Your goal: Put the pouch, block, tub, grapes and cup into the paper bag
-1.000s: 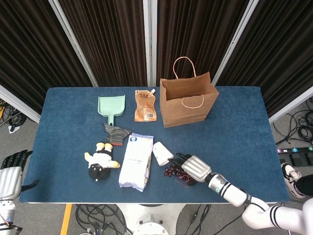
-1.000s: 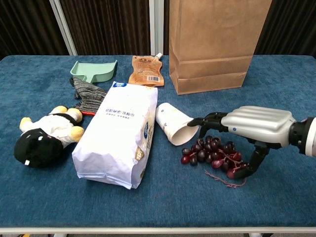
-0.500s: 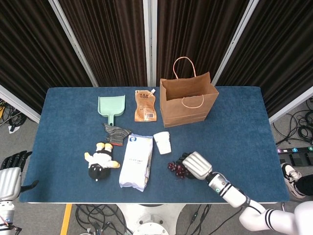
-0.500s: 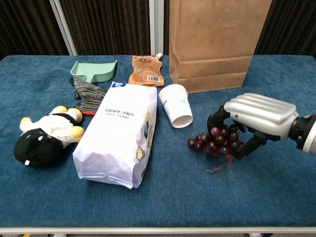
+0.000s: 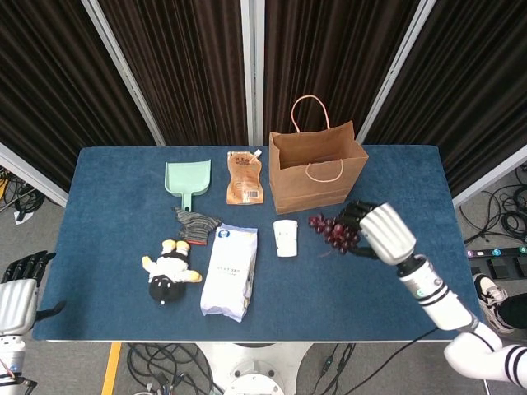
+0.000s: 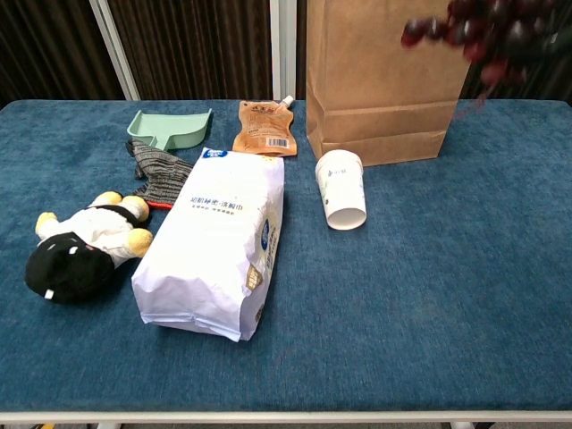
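We see dark pleated curtains split by pale metal struts, a blue-clothed table, grey floor with tangled cables alongside.

White plastic package lying on the table carries a blue round logo near its top and dark printed characters down its face, too small to read. Orange spouted pouch bears a white label with a barcode; its print is illegible. No other text is readable.
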### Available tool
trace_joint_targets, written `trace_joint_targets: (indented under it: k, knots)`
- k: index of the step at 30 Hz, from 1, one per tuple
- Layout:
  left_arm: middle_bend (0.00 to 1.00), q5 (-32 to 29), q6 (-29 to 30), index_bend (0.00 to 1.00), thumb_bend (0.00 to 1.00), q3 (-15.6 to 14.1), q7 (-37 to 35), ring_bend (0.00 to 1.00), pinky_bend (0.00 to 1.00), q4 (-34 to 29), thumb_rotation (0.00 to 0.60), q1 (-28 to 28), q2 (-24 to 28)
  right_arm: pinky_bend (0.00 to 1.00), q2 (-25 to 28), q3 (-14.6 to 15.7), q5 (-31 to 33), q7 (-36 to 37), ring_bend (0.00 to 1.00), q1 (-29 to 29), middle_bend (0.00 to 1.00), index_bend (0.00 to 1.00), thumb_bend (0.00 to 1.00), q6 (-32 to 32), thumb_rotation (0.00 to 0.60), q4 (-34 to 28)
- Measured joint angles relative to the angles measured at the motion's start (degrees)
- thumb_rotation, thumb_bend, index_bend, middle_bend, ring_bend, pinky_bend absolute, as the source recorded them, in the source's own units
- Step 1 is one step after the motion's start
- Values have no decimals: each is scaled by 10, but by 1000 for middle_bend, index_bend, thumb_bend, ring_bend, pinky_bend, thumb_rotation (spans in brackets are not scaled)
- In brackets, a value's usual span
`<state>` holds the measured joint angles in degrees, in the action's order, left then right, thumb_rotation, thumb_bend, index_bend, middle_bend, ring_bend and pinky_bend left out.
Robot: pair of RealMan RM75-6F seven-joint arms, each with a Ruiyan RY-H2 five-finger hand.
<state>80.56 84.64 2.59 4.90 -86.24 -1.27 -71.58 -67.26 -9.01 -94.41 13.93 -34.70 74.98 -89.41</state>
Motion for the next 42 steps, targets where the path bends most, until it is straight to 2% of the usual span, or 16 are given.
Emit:
trace_joint_targets:
  k: [4,7,9,14,18,21,27,31,33,36,39,42]
  knots:
    - [240,-2,0,220,33,-1,2,156,152,-2,600,2,2,636,45,-63,55,28,388,-22,534,565,289,-10,600,-28]
    - [240,-3,-1,220,34,-2,3,156,152,-3,600,3,4,627,55,-103,103,33,388,-43,533,564,286,-30,600,-32]
    - [240,-3,0,220,33,-3,3,156,152,-4,600,4,5,615,59,-116,136,26,387,-58,530,560,284,-54,600,-30]
    - [240,-1,2,220,33,-3,-3,156,153,-7,600,5,8,584,55,-138,240,-32,387,-117,526,541,284,-163,600,4]
    - [240,-5,2,220,34,-3,-4,156,152,-8,600,7,10,575,26,-152,327,-90,386,-180,523,534,284,-246,600,71]
    - [240,-10,0,220,34,-2,-5,156,153,-8,600,8,12,566,-6,-160,378,-115,384,-217,518,526,284,-280,600,124]
    - [240,-13,-3,220,34,-3,-8,156,152,-3,600,9,9,531,-57,-158,456,-167,351,-266,485,473,281,-338,600,201]
    - [240,-14,-7,220,34,-3,-11,156,152,0,600,8,7,476,-72,-140,470,-192,300,-278,438,385,267,-356,600,212]
    - [240,-13,-7,220,34,-3,-11,156,152,2,600,7,6,387,-72,-131,475,-201,202,-280,348,250,256,-367,600,211]
    - [240,-11,-8,220,34,-3,-11,156,152,3,600,6,5,237,-65,-118,487,-213,34,-283,162,36,256,-395,600,204]
    - [240,-10,-7,220,34,-2,-11,156,152,4,600,6,4,156,-53,-110,497,-217,0,-286,68,0,256,-415,600,189]
    - [240,-13,-8,220,34,-2,-11,156,152,3,600,6,4,124,-38,-108,495,-211,0,-283,41,0,256,-414,600,167]
